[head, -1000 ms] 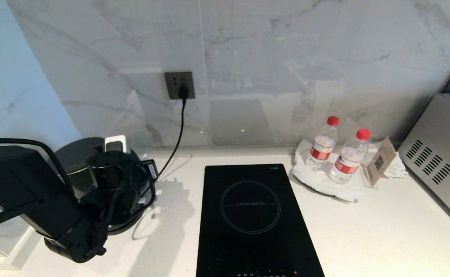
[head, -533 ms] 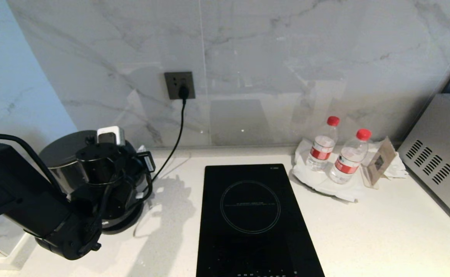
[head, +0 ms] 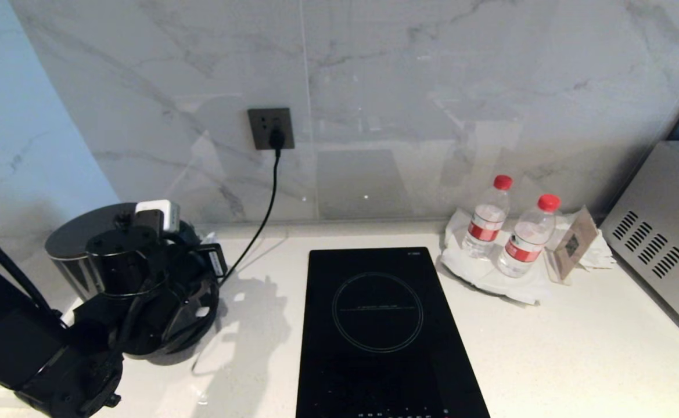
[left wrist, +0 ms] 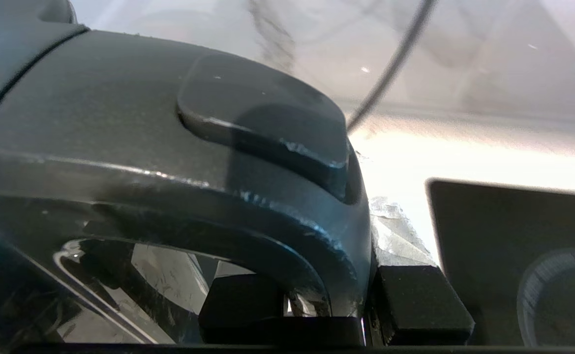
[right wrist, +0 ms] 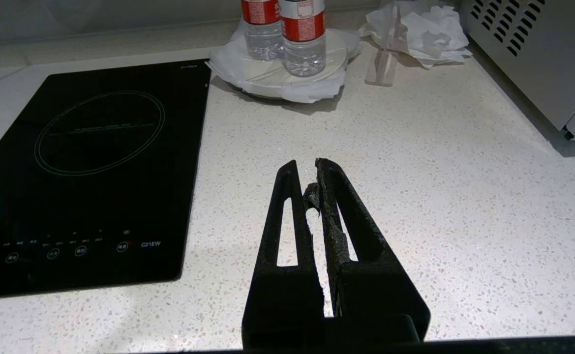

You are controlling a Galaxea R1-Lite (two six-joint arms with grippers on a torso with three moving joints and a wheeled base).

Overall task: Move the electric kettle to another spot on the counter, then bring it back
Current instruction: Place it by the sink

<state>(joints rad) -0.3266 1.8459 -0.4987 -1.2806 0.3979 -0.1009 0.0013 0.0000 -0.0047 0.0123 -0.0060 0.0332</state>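
Head view, kettle: I see the electric kettle (head: 83, 247) at the far left of the desk (head: 577, 348), close to the back wall, mostly hidden behind my left arm; only its black lid and a strip of glossy grey wall show.
Head view, left end effector: the left end effector (head: 159, 273) sits on the kettle's near side, by the handle; from here I cannot make out its fingers.
Head view, surroundings: a black cord (head: 261, 215) runs from the wall socket (head: 270, 128) down toward the kettle; the induction hob (head: 383, 331) lies mid-desk, and two water bottles (head: 507, 229) stand on a plate at the back right, beside a steel appliance (head: 661, 232).
Left wrist view, grip: the left end effector (left wrist: 326, 305) is clamped on the top of the kettle's loop handle (left wrist: 248, 231), one finger inside the loop and one outside.
Left wrist view, lid: the lid's release tab (left wrist: 267, 123) sits just above the grip.
Right wrist view, right end effector: the right end effector (right wrist: 317, 196) is parked over bare desk right of the hob, fingers closed on nothing.
Handling, my judgement: rigid, glossy plastic, likely slippery; weight depends on unseen water, so it may swing from the handle. The handle's top is the right hold.
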